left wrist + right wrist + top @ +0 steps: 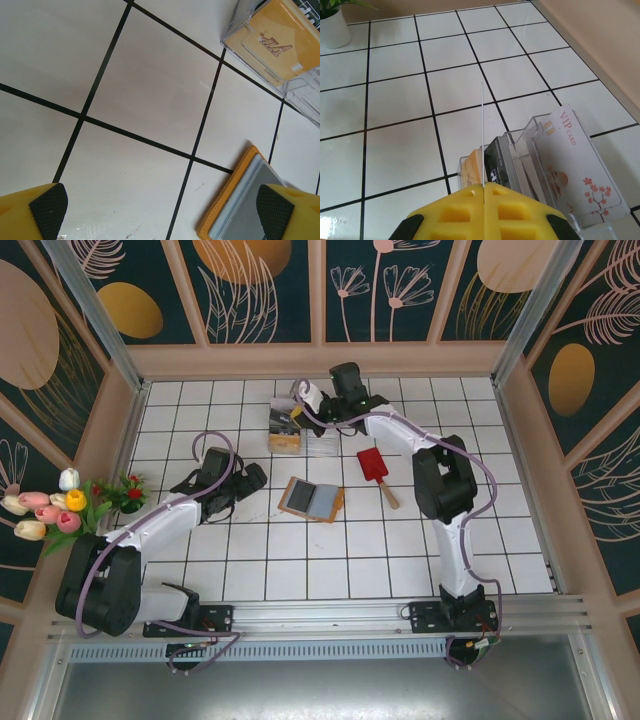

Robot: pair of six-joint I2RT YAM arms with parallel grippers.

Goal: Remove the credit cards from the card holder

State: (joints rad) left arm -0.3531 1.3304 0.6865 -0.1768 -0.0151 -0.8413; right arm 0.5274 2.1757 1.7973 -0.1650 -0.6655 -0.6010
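Observation:
The card holder [311, 499] lies open on the tiles, tan-orange rimmed with grey-blue inner panels. My left gripper [258, 478] hangs just left of it, open and empty; in the left wrist view its gripper [159, 210] spans bare tile, the card holder's corner [240, 200] beside the right fingertip [275, 212]. My right gripper [308, 400] is at the back, shut on a thin white credit card [482, 135] seen edge-on, held upright over a clear plastic box [545, 160]. That box holds an orange card, a black stack and a white VIP card [570, 170].
The clear box [295, 430] stands behind the card holder. A red spatula with a wooden handle [375, 468] lies to the right. Tulips [50, 510] and a small potted plant [128, 495] sit at the left wall. Walls enclose the tiled floor.

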